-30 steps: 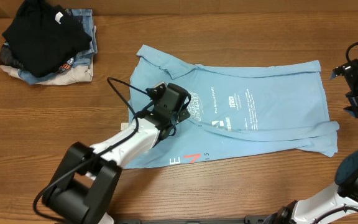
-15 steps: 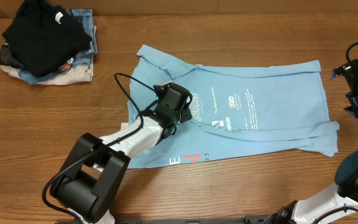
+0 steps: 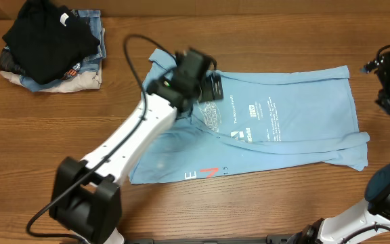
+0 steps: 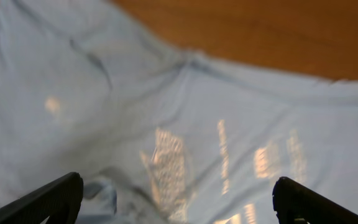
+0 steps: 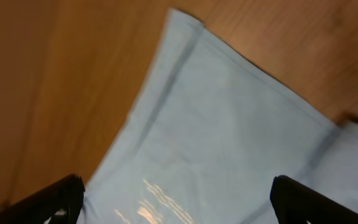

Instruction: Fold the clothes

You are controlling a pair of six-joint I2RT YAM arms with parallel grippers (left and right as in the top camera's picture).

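The sky-blue T-shirt lies on the tabletop, the left gripper spread wide over its lettering, the right gripper spread wide near one corner.

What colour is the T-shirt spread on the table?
The T-shirt is light sky blue with printed lettering; the overhead view shows it best.

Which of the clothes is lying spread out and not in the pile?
The light blue T-shirt with writing on it. It lies spread open on its own, while the black garment, the denim and the beige piece sit stacked in one pile.
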